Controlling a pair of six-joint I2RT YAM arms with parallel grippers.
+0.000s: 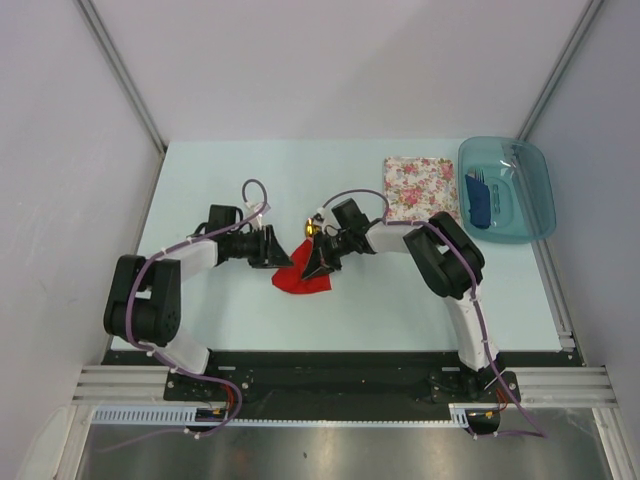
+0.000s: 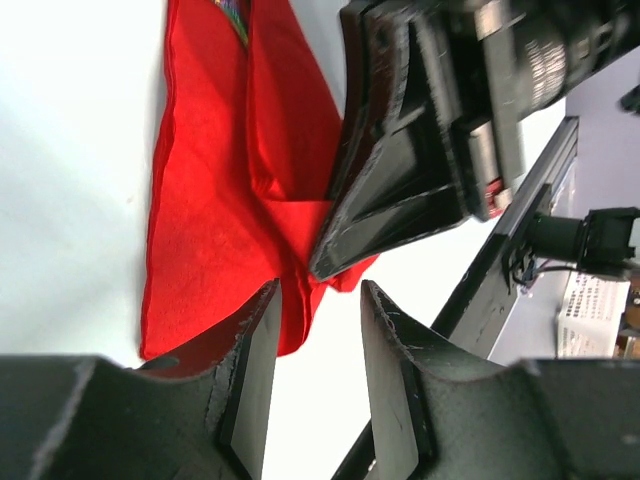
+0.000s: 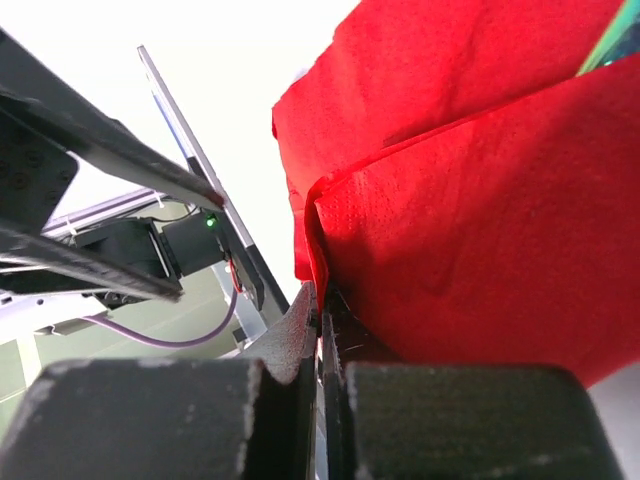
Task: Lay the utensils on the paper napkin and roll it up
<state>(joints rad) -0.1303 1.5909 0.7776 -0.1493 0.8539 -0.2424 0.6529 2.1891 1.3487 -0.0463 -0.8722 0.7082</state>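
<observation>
The red paper napkin [image 1: 298,280] lies folded and rumpled on the table between both arms. My right gripper [image 3: 322,300] is shut on a raised fold of the napkin [image 3: 470,230]; in the left wrist view its dark fingers [image 2: 345,250] pinch that fold from the right. My left gripper [image 2: 318,300] stands part open above the napkin's [image 2: 210,200] left edge, clear of it. A gold glint [image 1: 312,228] shows just beyond the napkin, apparently a utensil's spoon head. An iridescent sliver [image 2: 232,15] peeks from under the fold; the utensils are otherwise hidden.
A white floral-print napkin [image 1: 420,187] lies at the back right. Beside it stands a teal plastic tub [image 1: 530,205] holding a blue napkin or pouch with a fork. The black base rail [image 1: 330,365] runs along the table's near edge.
</observation>
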